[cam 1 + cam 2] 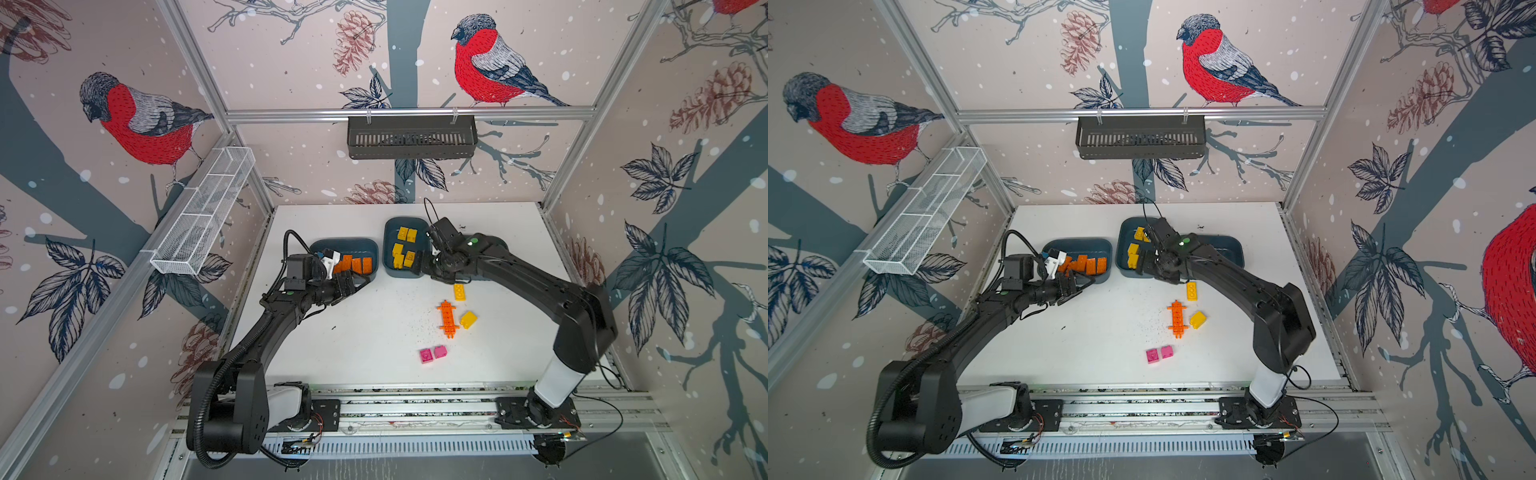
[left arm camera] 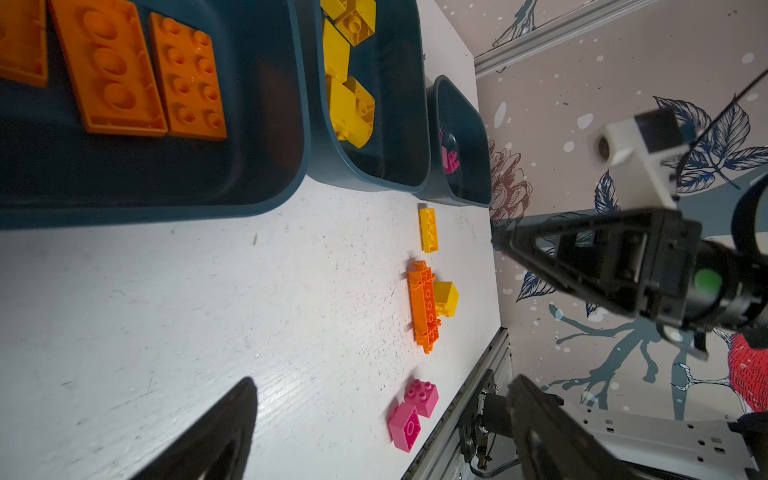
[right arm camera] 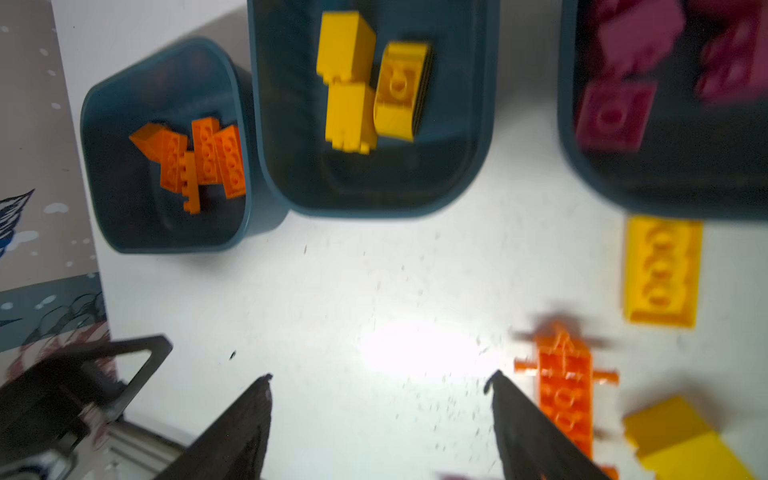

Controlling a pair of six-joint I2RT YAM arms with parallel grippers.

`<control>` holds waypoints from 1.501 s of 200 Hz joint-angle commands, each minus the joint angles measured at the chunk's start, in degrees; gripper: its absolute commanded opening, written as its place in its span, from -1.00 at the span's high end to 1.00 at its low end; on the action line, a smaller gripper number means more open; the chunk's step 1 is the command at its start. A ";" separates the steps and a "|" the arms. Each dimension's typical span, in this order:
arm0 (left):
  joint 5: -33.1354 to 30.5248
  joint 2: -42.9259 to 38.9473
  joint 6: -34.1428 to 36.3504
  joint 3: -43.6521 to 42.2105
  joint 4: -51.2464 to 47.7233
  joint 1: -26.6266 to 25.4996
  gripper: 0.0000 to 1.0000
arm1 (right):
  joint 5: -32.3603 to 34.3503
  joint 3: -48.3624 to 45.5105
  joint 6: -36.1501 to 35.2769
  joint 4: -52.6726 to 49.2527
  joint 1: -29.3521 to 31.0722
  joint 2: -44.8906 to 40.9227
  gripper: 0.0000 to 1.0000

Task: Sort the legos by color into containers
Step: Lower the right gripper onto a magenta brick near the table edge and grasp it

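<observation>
white table [image 1: 332, 353], spiky orange lego [image 1: 447, 319], long axis front to back

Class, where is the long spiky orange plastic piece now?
In both top views the orange piece lies on the white table, right of centre, just left of a chunky yellow brick.

Bricks [image 2: 189, 79] glossy plastic — tubs [image 2: 270, 104] smooth plastic, tabletop [image 2: 166, 311] scuffed matt.

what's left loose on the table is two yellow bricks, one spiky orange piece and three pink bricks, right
Not quite: only two pink bricks lie loose, as both top views show. The two yellow bricks and the spiky orange piece are as you say.
</observation>
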 commanded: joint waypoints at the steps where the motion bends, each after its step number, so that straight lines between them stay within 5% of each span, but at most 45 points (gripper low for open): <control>1: 0.89 0.35 1.02 0.08 2.54 0.12 -0.87 | -2.92 -4.24 14.69 -2.14 2.90 -3.15 -0.68; 116: 2.40 0.07 6.09 0.03 -0.33 0.12 -0.87 | -5.49 -24.71 51.29 4.81 18.17 -10.62 -0.66; 168: 1.83 -0.88 5.88 -0.46 -0.29 0.12 -0.87 | -2.15 -26.49 55.38 8.60 19.66 -6.33 -0.50; 300: 1.39 -2.03 5.60 -0.78 -0.69 0.13 -0.87 | 3.55 -24.75 52.79 8.81 18.46 0.98 0.13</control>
